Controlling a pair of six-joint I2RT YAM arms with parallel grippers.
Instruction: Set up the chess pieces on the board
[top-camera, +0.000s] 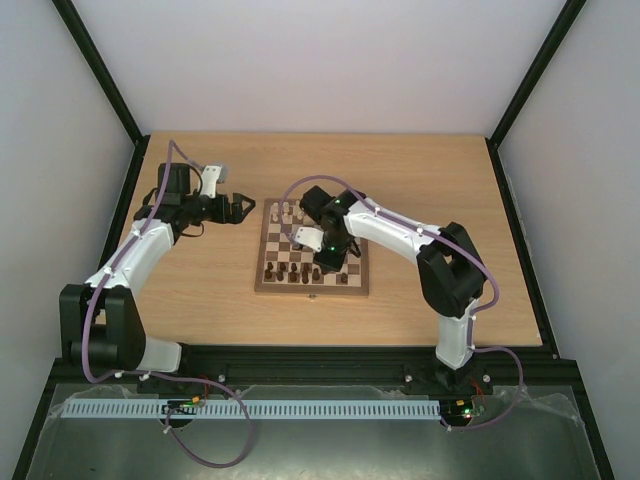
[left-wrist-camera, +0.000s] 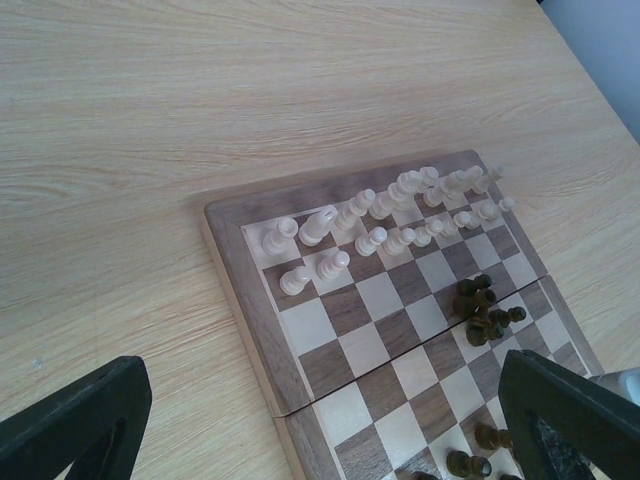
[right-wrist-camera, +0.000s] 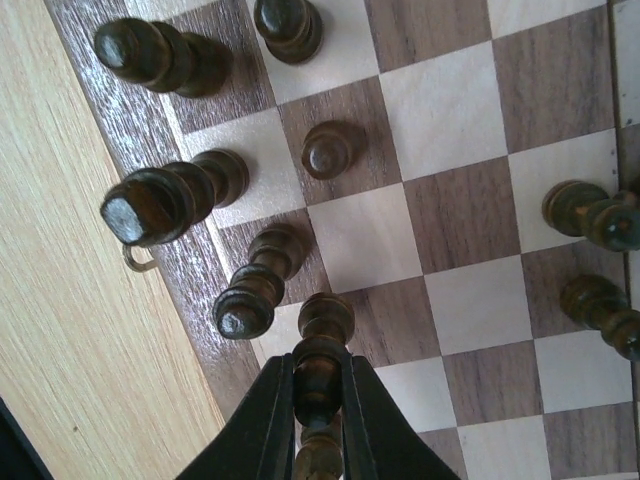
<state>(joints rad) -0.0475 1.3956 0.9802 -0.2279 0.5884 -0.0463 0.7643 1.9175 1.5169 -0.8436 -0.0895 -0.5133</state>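
right wrist view, lower centre: right hand grips a dark piece; i'd lift it straight, clear of neighbours. left hand spread wide.

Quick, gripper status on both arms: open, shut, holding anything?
Left gripper: open, holding nothing.
Right gripper: shut on a dark chess piece.

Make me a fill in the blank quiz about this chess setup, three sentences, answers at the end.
1. The right gripper is shut on a ____ chess piece, not a pale one.
2. The left gripper hovers beside the board with its jaws ____, holding nothing.
3. The pale pieces stand in ____ rows along one edge of the board.

Missing words: dark; open; two.
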